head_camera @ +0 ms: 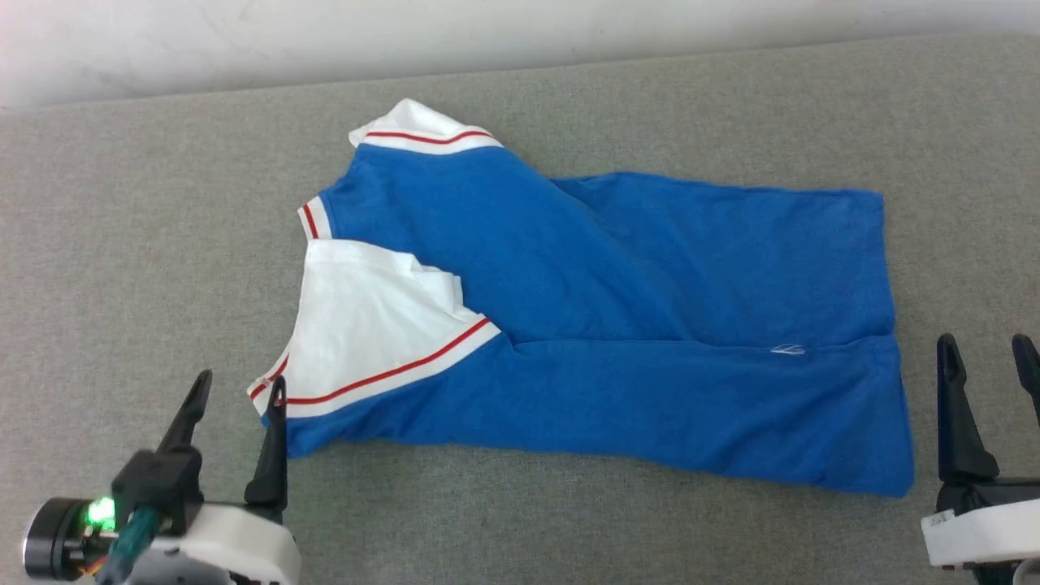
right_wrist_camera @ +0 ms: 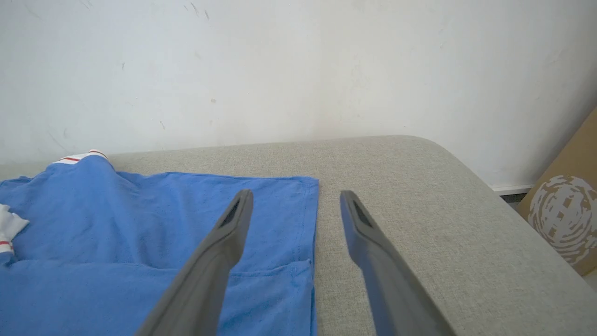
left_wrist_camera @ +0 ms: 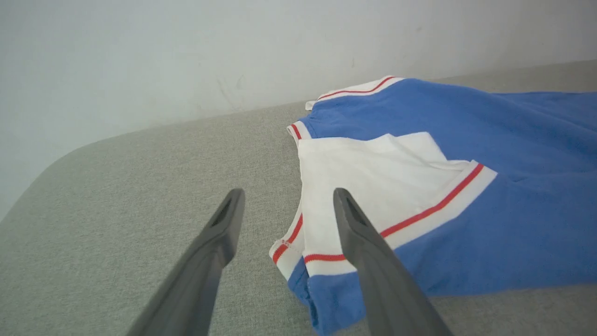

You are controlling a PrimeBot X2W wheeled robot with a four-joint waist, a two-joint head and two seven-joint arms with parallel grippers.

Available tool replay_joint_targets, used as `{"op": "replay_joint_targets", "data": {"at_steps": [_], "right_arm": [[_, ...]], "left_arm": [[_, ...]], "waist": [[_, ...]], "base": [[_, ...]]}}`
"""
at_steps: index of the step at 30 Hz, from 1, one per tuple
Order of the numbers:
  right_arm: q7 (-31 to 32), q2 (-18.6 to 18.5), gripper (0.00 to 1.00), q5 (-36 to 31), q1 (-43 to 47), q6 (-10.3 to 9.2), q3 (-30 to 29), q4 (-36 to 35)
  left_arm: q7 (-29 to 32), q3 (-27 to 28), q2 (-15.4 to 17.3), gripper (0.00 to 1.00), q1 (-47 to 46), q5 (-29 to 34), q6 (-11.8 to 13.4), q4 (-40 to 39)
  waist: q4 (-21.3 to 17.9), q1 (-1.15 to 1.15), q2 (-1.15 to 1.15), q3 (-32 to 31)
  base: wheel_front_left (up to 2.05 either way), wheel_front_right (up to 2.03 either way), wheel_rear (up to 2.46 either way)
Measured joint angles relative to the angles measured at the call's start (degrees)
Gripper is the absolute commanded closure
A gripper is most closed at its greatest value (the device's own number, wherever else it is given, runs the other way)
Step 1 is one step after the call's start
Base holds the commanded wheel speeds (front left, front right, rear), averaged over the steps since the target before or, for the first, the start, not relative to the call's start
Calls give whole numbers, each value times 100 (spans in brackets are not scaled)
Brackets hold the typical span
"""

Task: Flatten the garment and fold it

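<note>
The garment [head_camera: 617, 325] is a royal-blue shirt with white sleeves and red trim, lying sideways on the grey surface, collar end to the left, hem to the right. Its near edge is folded over the body, and one white sleeve [head_camera: 366, 325] lies on top. My left gripper [head_camera: 240, 386] stands open at the shirt's near left corner, one finger over the sleeve's edge [left_wrist_camera: 322, 252]. Beside the hem's near right corner, my right gripper [head_camera: 985, 351] is open and holds nothing. From the right wrist the hem [right_wrist_camera: 303, 224] shows between the two fingers.
The grey fabric surface [head_camera: 146, 268] runs out to a white wall [head_camera: 487, 32] at the back. Its rounded right end [right_wrist_camera: 466, 177] drops off, with a brown cardboard box [right_wrist_camera: 564, 214] beyond it on the floor.
</note>
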Motion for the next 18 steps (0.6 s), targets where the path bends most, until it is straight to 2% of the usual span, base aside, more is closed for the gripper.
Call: {"op": "replay_joint_targets", "data": {"at_steps": [2, 3, 7, 13, 14, 16, 18], "right_arm": [[1, 2, 0, -25, -62, 0, 10, -5], [0, 4, 0, -31, -135, 0, 12, -3], [1, 9, 0, -29, -165, 0, 44, 56], [-19, 31, 0, 16, -164, 0, 82, 202], [-21, 33, 0, 16, -164, 0, 85, 214], [-22, 37, 0, 16, -169, 0, 92, 243], [-16, 14, 0, 16, -193, 0, 143, 260]], "left_arm": [[512, -100, 154, 0, -133, -30, -108, 64], [953, -160, 236, 0, -235, -109, -174, 77], [1720, -215, 357, 0, -301, -358, -211, 35], [2329, -162, 353, 0, -228, -829, -109, -212], [2365, -168, 356, 15, -230, -869, -118, -259], [2384, -153, 353, 100, -238, -935, -127, -281], [2423, -162, 338, 100, -255, -1051, -256, -289]], "waist": [[-17, 0, 0, 55], [-40, 1, 0, 118], [-91, 1, 0, 263], [-171, 1, 0, 480], [-180, 1, 0, 513], [-191, 1, 0, 571], [-193, 1, 0, 616]], "base": [[0, 0, 0], [0, 0, 0], [0, 0, 0], [0, 0, 0], [0, 0, 0], [0, 0, 0], [0, 0, 0]]}}
